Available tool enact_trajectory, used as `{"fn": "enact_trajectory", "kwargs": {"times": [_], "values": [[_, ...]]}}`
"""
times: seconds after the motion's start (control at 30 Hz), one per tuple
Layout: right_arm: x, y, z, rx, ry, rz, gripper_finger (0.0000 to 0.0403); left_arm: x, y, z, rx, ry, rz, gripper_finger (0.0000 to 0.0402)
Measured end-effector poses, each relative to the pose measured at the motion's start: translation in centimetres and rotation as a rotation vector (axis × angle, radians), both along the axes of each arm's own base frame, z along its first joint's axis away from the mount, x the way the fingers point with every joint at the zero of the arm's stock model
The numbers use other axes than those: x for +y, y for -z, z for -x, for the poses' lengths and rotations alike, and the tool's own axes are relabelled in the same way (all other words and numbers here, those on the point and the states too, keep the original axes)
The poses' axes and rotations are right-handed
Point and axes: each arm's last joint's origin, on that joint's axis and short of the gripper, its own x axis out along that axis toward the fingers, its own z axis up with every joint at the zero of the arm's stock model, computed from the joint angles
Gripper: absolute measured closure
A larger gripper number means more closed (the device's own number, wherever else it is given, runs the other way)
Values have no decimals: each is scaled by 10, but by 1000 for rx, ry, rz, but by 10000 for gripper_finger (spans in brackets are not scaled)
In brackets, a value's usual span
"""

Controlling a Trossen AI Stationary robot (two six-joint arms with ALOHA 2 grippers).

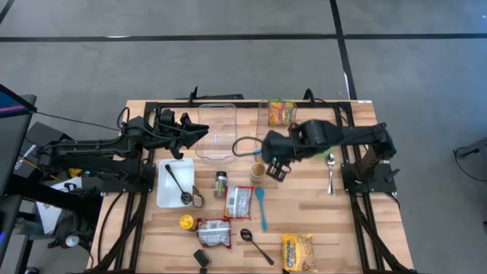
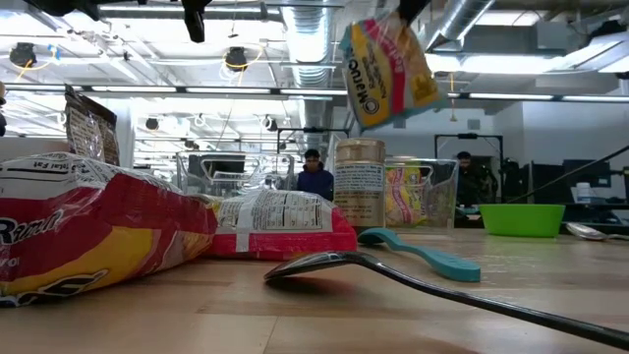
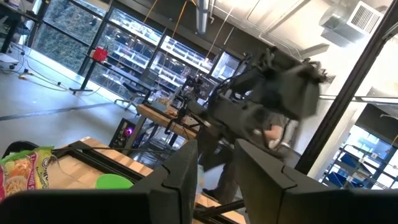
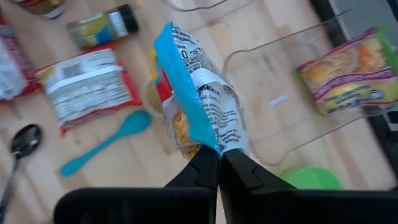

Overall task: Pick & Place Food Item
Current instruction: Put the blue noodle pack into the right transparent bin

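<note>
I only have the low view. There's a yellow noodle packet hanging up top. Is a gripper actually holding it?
Observer: Yes, the right gripper is shut on the noodle packet, pinching one end.
Operator: What is near it?
Observer: A clear container with a second packet inside.
Operator: And the left arm?
Observer: The left gripper waits beside the glass dish, holding nothing.

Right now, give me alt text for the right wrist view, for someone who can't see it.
The right gripper is shut on the edge of a noodle packet, hanging above a wooden table. Beneath lie a teal spoon, a red packet, a spice jar and a clear container holding another noodle packet.
</note>
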Motion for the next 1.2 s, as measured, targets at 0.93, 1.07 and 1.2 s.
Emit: {"fn": "enact_trajectory", "kwargs": {"times": [0.93,1.07,1.2], "values": [[-160,9,13,38,87,-43,403,0,2,0,17,-1,-3,300],[-175,20,19,79,82,-72,403,0,2,0,17,-1,-3,300],[-186,33,22,118,76,-88,403,0,2,0,17,-2,-4,300]]}}
